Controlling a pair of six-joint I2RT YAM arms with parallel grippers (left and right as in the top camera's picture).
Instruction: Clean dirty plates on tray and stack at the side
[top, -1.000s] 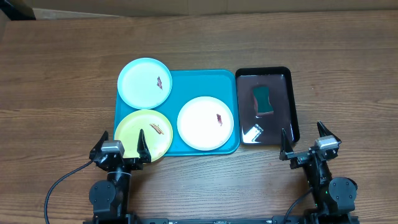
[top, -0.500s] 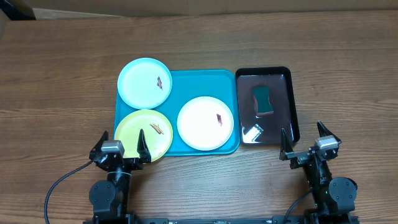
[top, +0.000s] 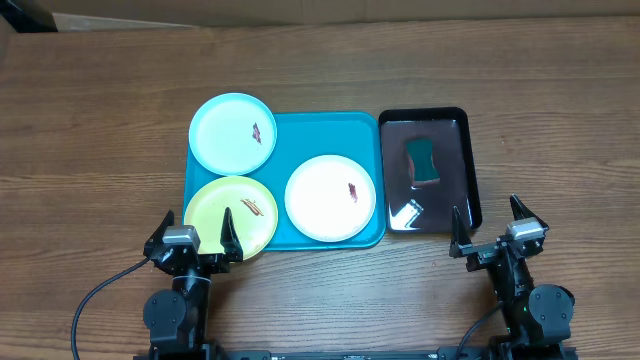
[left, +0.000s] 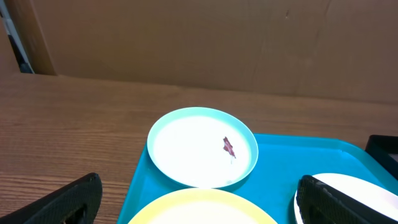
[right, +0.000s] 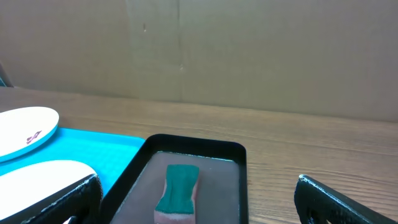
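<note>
Fingers (top: 230, 240) of left gripper (top: 194, 232) and right gripper (top: 488, 218) wide apart, empty; 3 seemingly smeared plates (top: 320, 205) on tray (top: 305, 135).

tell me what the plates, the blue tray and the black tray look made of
The light blue plate, white plate and yellow-green plate look like plastic: flat solid colours, thin rims, dull sheen. The turquoise tray looks like moulded plastic too: rounded corners, raised rim. The black tray seems glossy plastic, perhaps lacquered: its bottom mirrors a bright reflection.
</note>
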